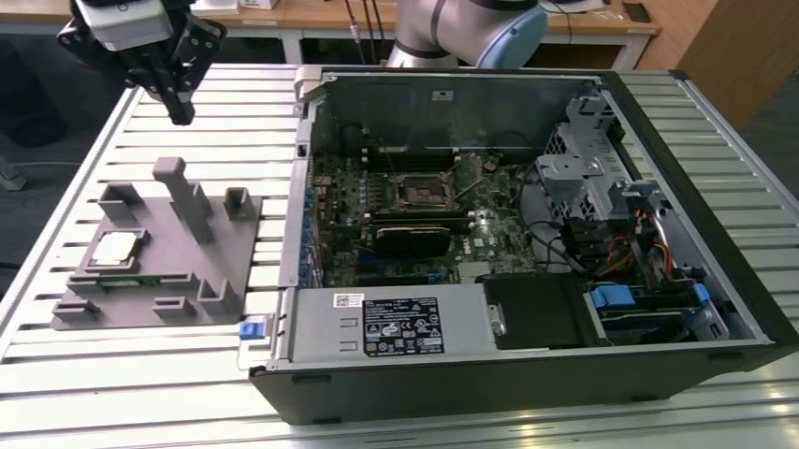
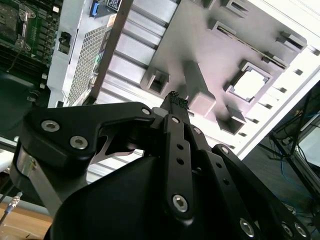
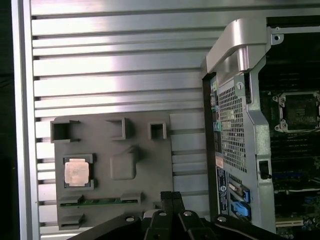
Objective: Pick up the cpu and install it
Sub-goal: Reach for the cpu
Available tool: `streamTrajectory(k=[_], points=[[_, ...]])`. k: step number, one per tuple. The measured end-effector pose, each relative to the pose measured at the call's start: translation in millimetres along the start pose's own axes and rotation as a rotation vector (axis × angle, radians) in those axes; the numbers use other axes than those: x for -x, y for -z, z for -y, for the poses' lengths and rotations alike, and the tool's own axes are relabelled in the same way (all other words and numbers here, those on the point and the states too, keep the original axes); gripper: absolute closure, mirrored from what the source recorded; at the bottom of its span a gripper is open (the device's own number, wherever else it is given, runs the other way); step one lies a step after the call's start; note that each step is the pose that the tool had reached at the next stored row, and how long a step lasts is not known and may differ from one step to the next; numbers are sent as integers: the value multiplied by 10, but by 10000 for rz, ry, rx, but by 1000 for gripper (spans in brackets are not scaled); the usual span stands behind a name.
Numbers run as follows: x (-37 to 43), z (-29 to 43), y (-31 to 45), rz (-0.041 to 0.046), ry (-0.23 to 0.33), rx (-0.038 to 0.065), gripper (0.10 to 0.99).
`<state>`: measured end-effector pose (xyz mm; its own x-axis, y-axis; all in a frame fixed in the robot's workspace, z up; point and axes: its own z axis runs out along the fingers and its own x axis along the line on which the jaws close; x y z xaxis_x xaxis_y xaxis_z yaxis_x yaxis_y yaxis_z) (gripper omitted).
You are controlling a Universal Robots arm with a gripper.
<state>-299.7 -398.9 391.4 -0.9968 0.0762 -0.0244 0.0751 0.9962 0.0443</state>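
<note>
A black, jointed gripper [image 1: 181, 114] hangs above the ribbed aluminium slat table [image 1: 238, 112]. Both wrist views show its two slim fingers [image 3: 166, 196] pressed tip to tip, with nothing held between them. The cpu [image 1: 115, 247], a small flat square chip with a pale silvery metal top, lies flat in a square recess of the matte grey moulded fixture [image 1: 125, 301], well apart from the gripper. Towards the exterior view's right of the fixture sits an open black steel computer case [image 1: 500, 379]. Its green motherboard [image 1: 489, 234] is exposed, and a dark square socket [image 1: 425, 192] with a metal frame sits near the board's middle.
</note>
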Motion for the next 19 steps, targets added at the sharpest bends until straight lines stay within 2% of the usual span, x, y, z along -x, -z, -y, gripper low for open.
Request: streamTrajectory(k=[19], points=[[-248, 19, 5, 1, 1, 0, 980]])
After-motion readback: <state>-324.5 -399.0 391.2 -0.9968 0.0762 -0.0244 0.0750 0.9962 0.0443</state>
